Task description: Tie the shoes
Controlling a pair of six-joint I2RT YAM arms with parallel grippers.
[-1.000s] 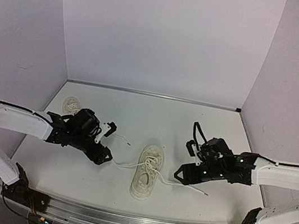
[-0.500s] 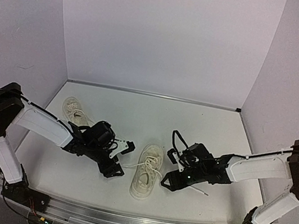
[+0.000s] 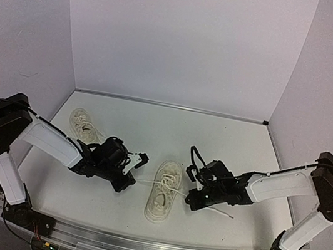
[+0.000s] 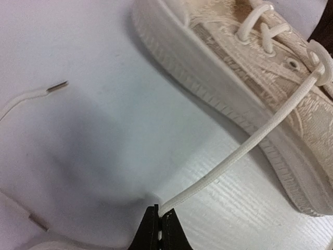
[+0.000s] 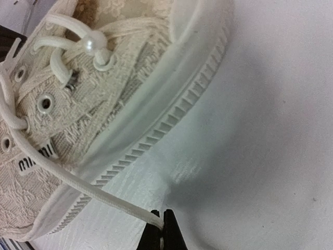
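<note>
One cream canvas shoe lies at the table's front centre, toe towards me. Its partner shoe lies at the back left. My left gripper sits low on the table just left of the centre shoe. In the left wrist view my left gripper is shut on the left lace, which runs taut up to an eyelet of the shoe. My right gripper is just right of the shoe. In the right wrist view my right gripper is shut on the right lace beside the ribbed sole.
A loose lace end trails on the table right of the centre shoe. Another lace tip lies left of the shoe. White walls close the table at the back and on both sides.
Both arms moved inward and down towards the centre shoe. Each gripper was open before and has now shut on a lace beside the shoe.
</note>
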